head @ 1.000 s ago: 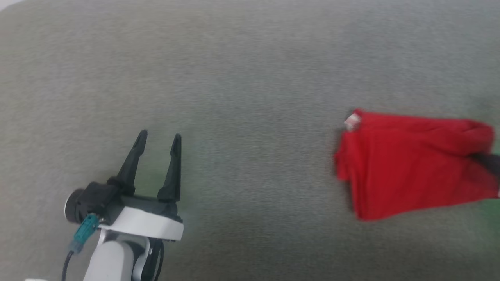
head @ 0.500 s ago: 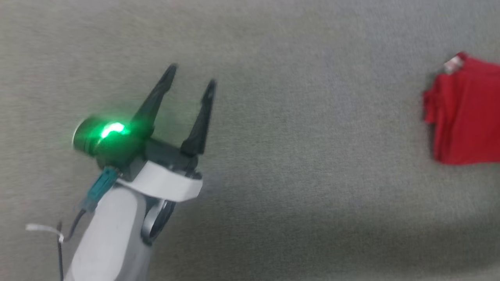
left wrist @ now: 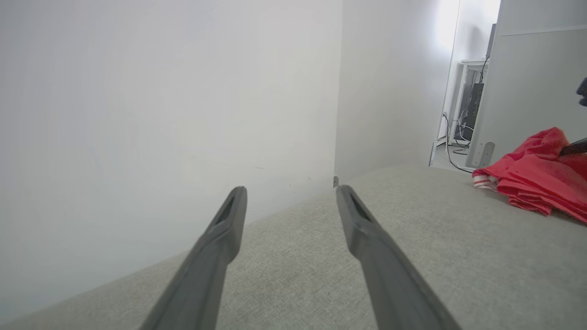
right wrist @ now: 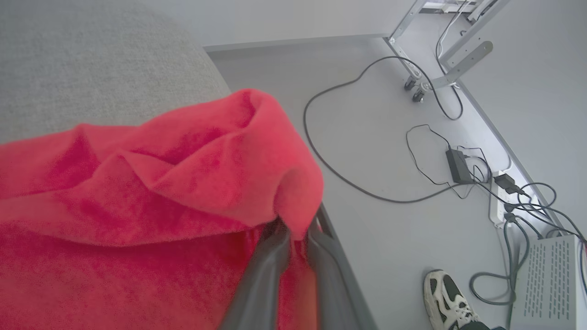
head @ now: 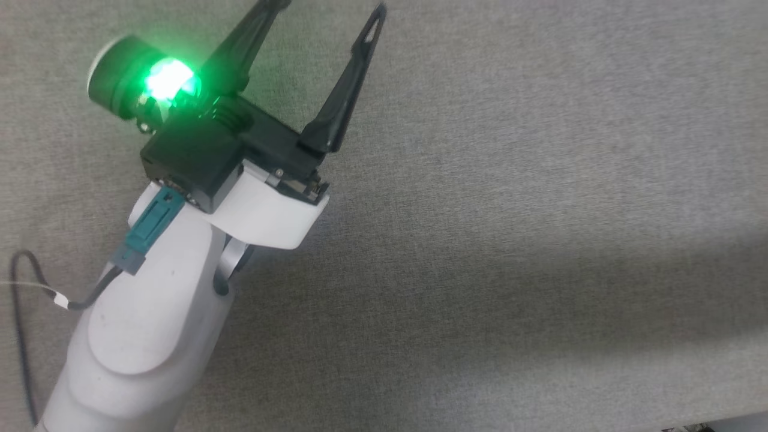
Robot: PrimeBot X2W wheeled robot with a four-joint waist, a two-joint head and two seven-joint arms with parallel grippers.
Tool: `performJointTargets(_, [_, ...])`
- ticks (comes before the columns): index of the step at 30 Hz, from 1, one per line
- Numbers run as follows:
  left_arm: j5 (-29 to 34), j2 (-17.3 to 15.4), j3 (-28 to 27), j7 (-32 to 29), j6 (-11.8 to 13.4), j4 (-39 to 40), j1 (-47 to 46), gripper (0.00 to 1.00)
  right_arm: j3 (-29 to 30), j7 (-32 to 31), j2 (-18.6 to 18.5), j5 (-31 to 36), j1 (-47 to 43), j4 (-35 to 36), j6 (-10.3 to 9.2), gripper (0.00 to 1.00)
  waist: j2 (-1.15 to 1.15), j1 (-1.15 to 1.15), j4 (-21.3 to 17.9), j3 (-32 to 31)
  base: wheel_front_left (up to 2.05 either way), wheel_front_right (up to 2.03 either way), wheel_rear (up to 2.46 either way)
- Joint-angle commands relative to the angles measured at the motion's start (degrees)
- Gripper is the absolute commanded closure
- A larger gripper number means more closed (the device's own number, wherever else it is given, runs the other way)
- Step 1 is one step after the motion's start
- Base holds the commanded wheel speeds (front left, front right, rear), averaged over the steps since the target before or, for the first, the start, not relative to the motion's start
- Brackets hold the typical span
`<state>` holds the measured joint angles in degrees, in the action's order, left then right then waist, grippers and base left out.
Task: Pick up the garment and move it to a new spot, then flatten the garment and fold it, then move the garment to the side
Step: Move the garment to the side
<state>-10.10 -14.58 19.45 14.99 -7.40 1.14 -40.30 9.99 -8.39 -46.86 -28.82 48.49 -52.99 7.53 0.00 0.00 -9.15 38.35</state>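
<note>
Now my head view is shifting away from the garment (right wrist: pixel 137 192). It is lying bunched at the counter (right wrist: pixel 91 55) edge, where my right end effector (right wrist: pixel 297 229) is pinching it narrowly. My left end effector (left wrist: pixel 290 190) is hanging wide and empty, so I judge the move aside is nearly finished.

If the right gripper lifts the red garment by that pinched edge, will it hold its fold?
Probably floppy: the garment drapes in soft folds over the right gripper, so it would likely sag and unfold. Likely light, since a small pinch bunches it. Its cloth may drag on the grey textured surface.
</note>
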Motion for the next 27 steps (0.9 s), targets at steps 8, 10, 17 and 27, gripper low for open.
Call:
performJointTargets(8, [0.6, -0.9, 1.7, 0.3, -0.1, 1.1, -3.2, 0.0, -1.6, 6.1, 3.3, 6.3, 7.7, -8.0, -0.11, 1.0, 0.0, 0.0, 0.2, 2.5, 0.0, 0.0, 0.0])
performJointTargets(10, [0.5, -1.1, 1.6, 0.3, -0.1, 1.3, -3.0, 0.0, -1.7, 7.7, 3.3, 7.9, 8.8, -9.8, -0.11, 1.0, 0.0, 0.0, 0.2, 2.4, 0.0, 0.0, 0.0])
performJointTargets(17, [0.1, -0.7, 0.0, 0.3, -0.1, 0.3, -0.1, 0.0, -2.7, 11.7, 3.8, 9.8, 10.7, -13.5, -0.11, 0.0, 0.0, 0.0, 0.1, -0.5, 0.0, 0.0, 0.0])
performJointTargets(27, [-1.2, 1.8, -4.1, 0.3, -0.1, -2.8, 9.6, 0.0, -9.3, 12.2, 4.5, 6.4, 6.8, -10.3, -0.11, 0.0, 0.0, 0.0, 1.7, -9.8, 0.0, 0.0, 0.0])
